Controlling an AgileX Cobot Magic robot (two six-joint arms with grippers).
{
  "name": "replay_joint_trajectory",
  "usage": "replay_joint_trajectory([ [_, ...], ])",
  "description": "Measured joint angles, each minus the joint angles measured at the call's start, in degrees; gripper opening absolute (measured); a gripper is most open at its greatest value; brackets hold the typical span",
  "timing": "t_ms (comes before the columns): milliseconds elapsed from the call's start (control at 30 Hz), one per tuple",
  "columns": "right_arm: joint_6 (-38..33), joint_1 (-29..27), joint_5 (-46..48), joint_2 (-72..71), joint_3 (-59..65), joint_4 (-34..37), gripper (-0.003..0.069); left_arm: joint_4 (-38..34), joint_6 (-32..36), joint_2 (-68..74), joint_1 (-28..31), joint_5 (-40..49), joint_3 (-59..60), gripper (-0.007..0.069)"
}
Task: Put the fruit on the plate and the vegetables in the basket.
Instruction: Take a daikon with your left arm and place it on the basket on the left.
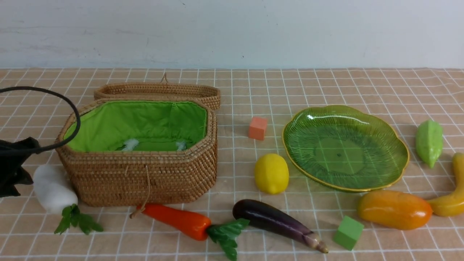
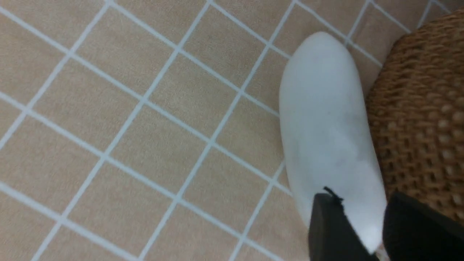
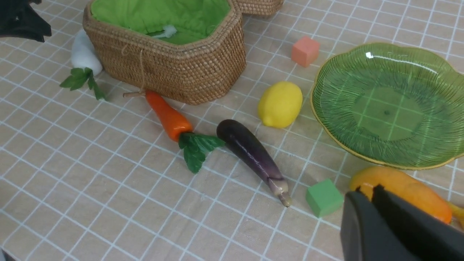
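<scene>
Near the left edge of the desk [image 1: 326, 83], the white radish [image 1: 54, 188] lies against the left wall of the basket [image 1: 145, 181], with its green leaves toward me. The basket is octagonal tan wicker with a bright green lining. It stands open, and its lid [image 1: 159, 92] lies just behind it. The carrot [image 1: 177, 219] and the dark purple eggplant [image 1: 272, 219] lie along the near side, the carrot's tip at the basket's foot.

The plate [image 1: 290, 145], ribbed green glass with a gold rim, sits right of centre. The lemon [image 1: 272, 173] is just beside its near-left rim, and the mango [image 1: 394, 210] and banana [image 1: 453, 199] are by its near-right rim. The pale green ridged vegetable [image 1: 429, 141] lies off to its right.

Only the left wrist view shows how the left gripper [image 2: 359, 203] stands. Its jaws are apart with one end of the radish below the gap and the wicker close beside one finger. The fingers do not touch the radish yet. From the front that gripper is just a black shape at the left edge.

Only the right wrist view shows the right gripper [image 3: 369, 189]. Its jaws are almost together, holding nothing, and it hangs near the mango, covering part of it.

An orange-pink cube [image 1: 257, 128] sits between the basket and the plate. A green cube [image 1: 348, 232] sits between the eggplant's stem and the mango. A black cable [image 1: 54, 98] arcs across the basket's left corner in the front view.
</scene>
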Motion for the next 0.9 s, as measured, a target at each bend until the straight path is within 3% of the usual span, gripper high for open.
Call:
replay_joint_trajectory([
  [100, 0.0, 0.0, -0.8, 0.0, 0.1, 0.0, 0.0057, -2.2, 0.0, 6.0, 0.0, -5.3, 0.0, 0.0469],
  [167, 0.0, 0.0, -1.1, 0.0, 0.1, 0.0, 0.0058, -2.8, 0.0, 7.3, 0.0, -6.3, 0.0, 0.0505],
  [233, 0.0, 0.0, -1.9, 0.0, 0.1, 0.0, 0.0060, -5.2, 0.0, 9.5, 0.0, -8.8, -0.5, 0.0607],
  [333, 0.0, 0.0, -2.0, 0.0, 0.1, 0.0, 0.0064, -6.4, 0.0, 10.5, 0.0, -9.5, -0.5, 0.0643],
  [900, 0.0, 0.0, -4.8, 0.1, 0.4, 0.0, 0.0066, -3.6, 10.5, 6.0, 0.0, -9.1, -0.4, 0.0559],
])
